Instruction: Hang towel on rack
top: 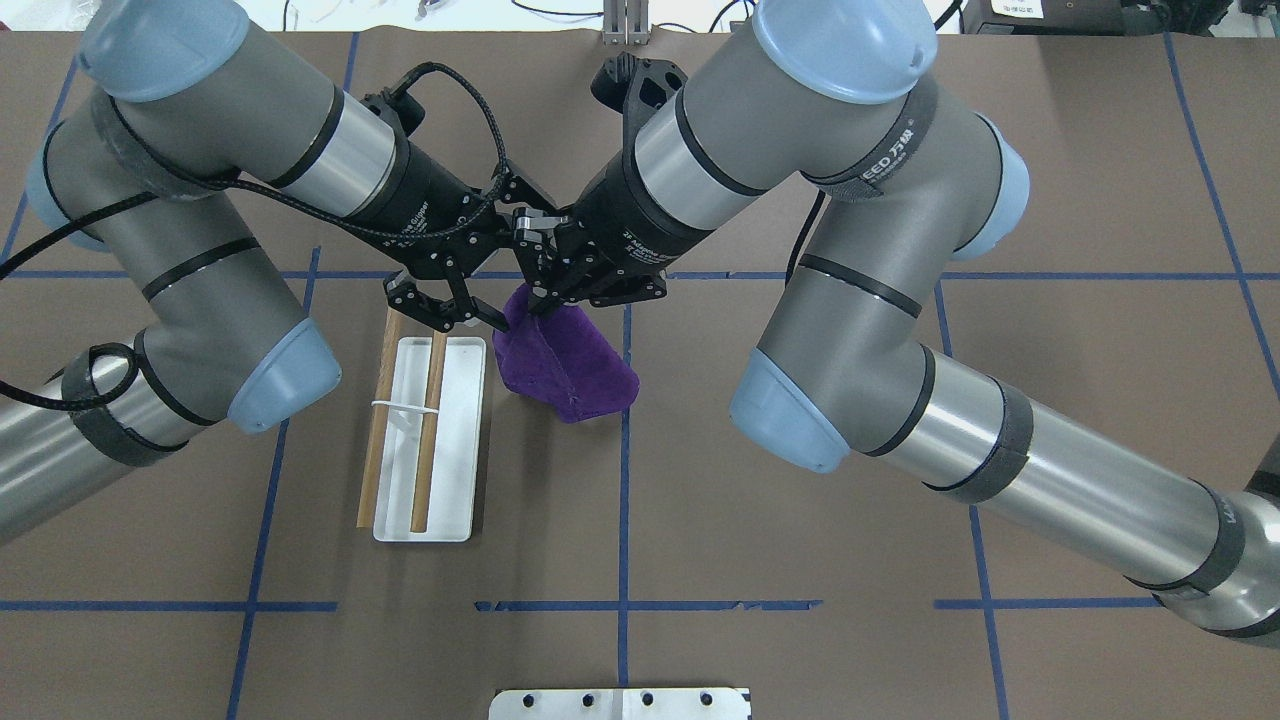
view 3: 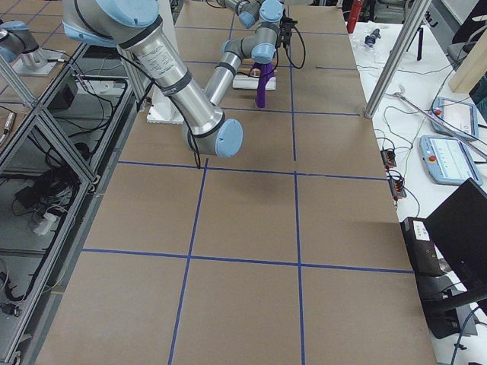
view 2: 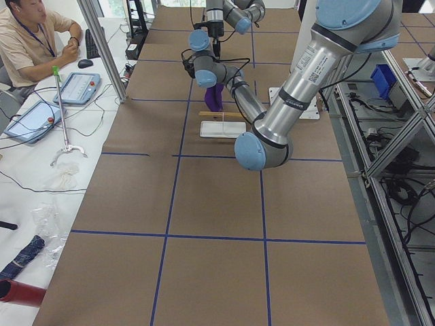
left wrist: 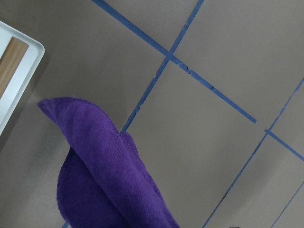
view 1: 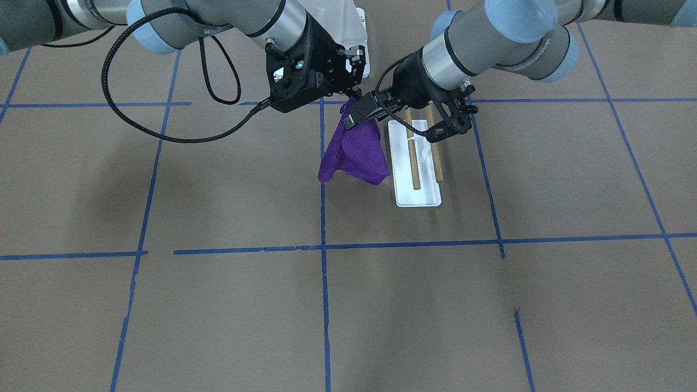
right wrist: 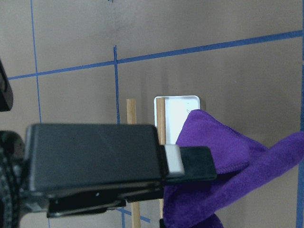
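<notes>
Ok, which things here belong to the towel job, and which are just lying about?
Job: towel, rack, right gripper holding the towel, left gripper open.
Lying about: bolted plate, two teach pendants.

A robotics lab, with a test cell in use.
Two grey robot arms [top: 850, 200] are reaching over a table [view 2: 211, 204] covered in brown paper and gridded with blue tape [view 2: 170, 236], while an operator [view 2: 30, 41] is sitting at a side bench beside teach pendants [view 2: 78, 87], loose cables and aluminium framing [view 2: 102, 47].
</notes>
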